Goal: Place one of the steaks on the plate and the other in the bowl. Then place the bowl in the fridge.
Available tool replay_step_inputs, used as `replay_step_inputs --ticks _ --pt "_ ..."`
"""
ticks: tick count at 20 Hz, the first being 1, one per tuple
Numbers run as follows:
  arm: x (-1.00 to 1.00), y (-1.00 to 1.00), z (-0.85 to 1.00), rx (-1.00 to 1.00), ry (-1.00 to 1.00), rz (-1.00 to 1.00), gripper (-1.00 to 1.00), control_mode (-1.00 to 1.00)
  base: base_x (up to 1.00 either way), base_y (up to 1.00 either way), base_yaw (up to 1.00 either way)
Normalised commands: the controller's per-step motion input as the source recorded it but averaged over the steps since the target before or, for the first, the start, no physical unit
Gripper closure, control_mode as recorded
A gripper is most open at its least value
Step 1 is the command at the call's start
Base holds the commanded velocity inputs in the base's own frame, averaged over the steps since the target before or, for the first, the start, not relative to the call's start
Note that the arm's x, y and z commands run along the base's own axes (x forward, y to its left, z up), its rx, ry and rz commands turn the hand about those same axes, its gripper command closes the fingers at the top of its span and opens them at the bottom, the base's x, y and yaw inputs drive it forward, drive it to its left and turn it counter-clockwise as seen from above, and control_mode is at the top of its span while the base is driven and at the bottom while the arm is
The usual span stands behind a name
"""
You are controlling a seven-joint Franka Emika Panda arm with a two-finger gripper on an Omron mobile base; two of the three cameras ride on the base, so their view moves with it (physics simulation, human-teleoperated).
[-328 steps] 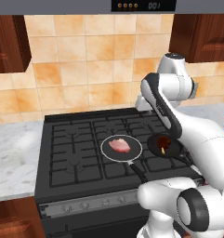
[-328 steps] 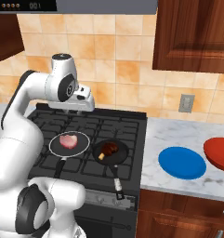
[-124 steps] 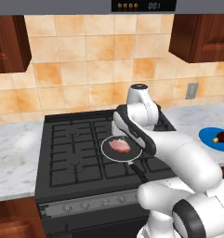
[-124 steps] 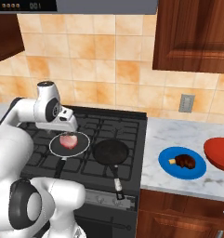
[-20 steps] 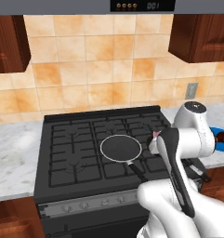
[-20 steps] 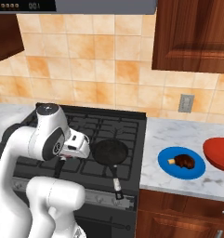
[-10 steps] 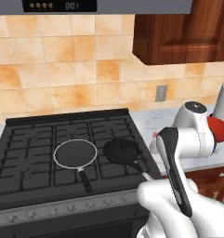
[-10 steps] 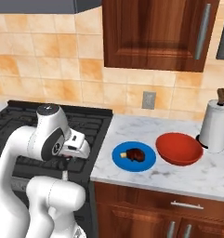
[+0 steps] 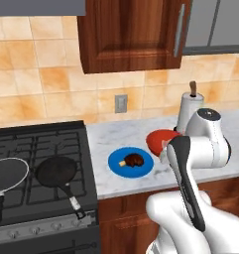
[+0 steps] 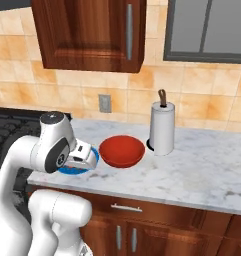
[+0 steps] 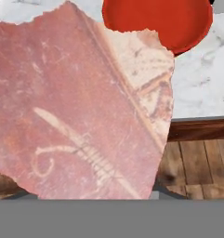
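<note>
The pale pink steak [image 11: 81, 102] sits right in front of the hand camera and hides the fingertips; my gripper [image 10: 85, 157] is shut on it. The hand hangs low over the counter's front, just left of the red bowl [image 10: 122, 150], whose inside is bare [image 11: 160, 18]. The dark brown steak [image 9: 133, 159] lies on the blue plate [image 9: 118, 167], and my hand covers most of that plate in the right base view. The fridge is out of view.
A paper towel roll [image 10: 162, 129] stands to the right of the bowl. On the stove [image 9: 41, 144] to the left are a black frying pan [image 9: 55, 171] and a white-rimmed pan [image 9: 7, 173]. Wooden cabinets hang above; the counter edge and wooden floor [image 11: 197, 162] lie below my hand.
The base has driven right, so both base views have slid from the stove to the marble counter. The pink steak has gone from the white-rimmed pan into my gripper; both pans are bare.
</note>
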Motion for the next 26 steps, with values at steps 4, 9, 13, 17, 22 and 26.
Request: replay_step_inputs --ticks 4,9,13,17,22,26 --pt "0.0 0.0 0.0 0.0 0.0 0.0 1.0 1.0 0.23 -0.81 -0.06" --pt "0.0 0.0 0.0 0.0 0.0 0.0 1.0 1.0 0.18 -0.12 -0.01" --pt "0.4 0.0 0.06 0.0 0.09 0.01 1.0 -1.0 0.1 0.0 0.0" --pt "0.86 0.08 0.23 -0.06 0.18 0.06 1.0 -1.0 0.0 0.0 0.0" --pt "0.96 0.12 -0.01 -0.04 0.05 0.04 1.0 -1.0 0.0 0.0 0.0" --pt "0.78 0.0 -0.35 0.0 0.0 0.0 1.0 -1.0 0.0 0.0 0.0"
